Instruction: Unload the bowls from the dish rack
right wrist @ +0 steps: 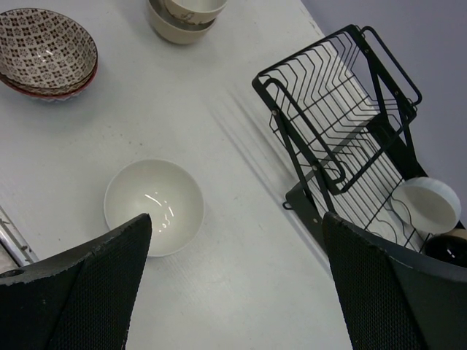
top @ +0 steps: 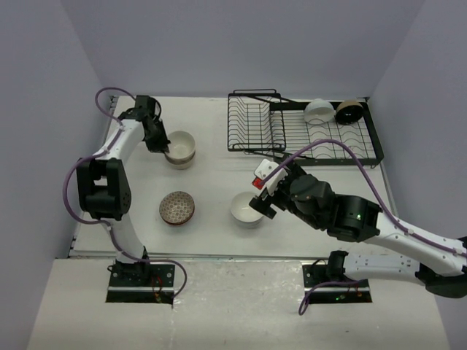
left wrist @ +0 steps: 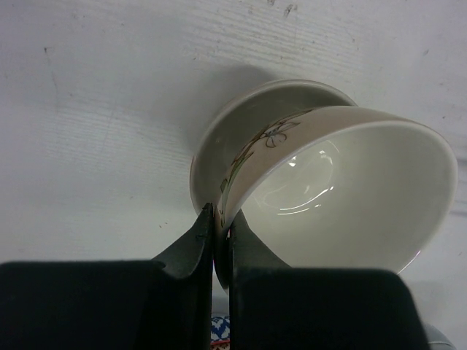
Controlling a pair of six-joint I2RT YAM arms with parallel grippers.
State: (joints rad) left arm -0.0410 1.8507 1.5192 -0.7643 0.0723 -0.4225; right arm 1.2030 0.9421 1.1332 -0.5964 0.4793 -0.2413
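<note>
My left gripper (left wrist: 221,219) is shut on the near rim of a beige bowl with a flower drawing (left wrist: 350,197). That bowl sits tilted in a second beige bowl (left wrist: 241,131) on the table; the stack (top: 180,148) is at the back left. My right gripper (right wrist: 237,219) hangs open over the table, holding nothing, just right of a plain white bowl (right wrist: 153,206). The black dish rack (top: 303,131) stands at the back right. A white bowl (top: 319,111) and a beige bowl with a dark inside (top: 349,111) rest on its far end.
A reddish-brown patterned bowl (top: 177,208) sits nested on another at the front left, near the left arm's base. The rack's slotted basket (right wrist: 343,117) holds nothing. Walls close the table in on the left, back and right.
</note>
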